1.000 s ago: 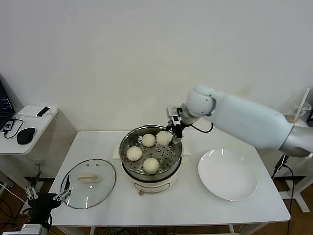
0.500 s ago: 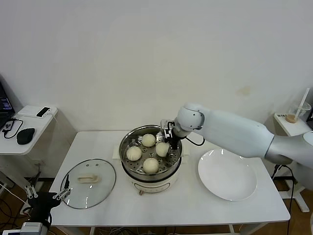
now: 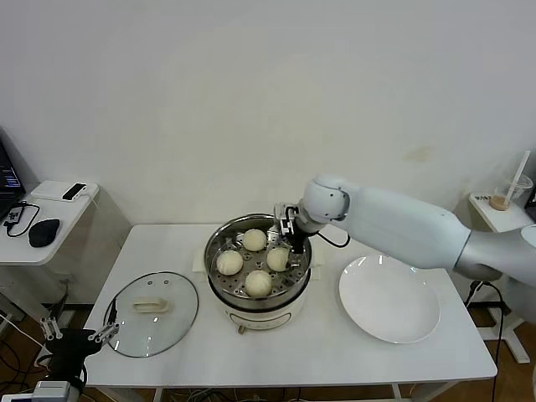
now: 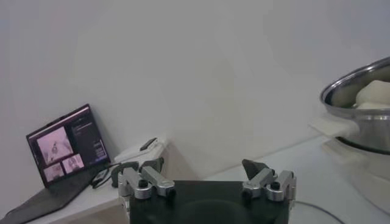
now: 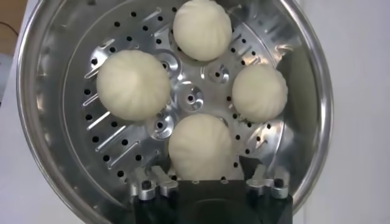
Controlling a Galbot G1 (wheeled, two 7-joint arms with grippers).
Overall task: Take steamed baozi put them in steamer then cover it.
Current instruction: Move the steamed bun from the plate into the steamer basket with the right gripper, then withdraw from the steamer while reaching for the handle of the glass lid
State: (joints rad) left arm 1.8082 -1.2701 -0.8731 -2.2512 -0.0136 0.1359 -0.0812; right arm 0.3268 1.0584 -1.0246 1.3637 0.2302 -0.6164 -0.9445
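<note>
The steamer stands mid-table with several cream-white baozi on its perforated tray. My right gripper hangs over the pot's back right, open. In the right wrist view its fingers stand apart on either side of the nearest baozi, which rests on the tray. Others lie at the far side and to the sides. The cover, a glass lid with a cream handle, lies flat on the table left of the steamer. My left gripper waits open, low beyond the table's front left corner.
A white plate sits to the right of the steamer. A side table at the far left carries a mouse and small devices, and a laptop shows in the left wrist view. A cup with a straw stands at the far right.
My right gripper came down into the steamer with a baozi, set it on the tray at the right side, and opened off it. The left arm has not moved.
</note>
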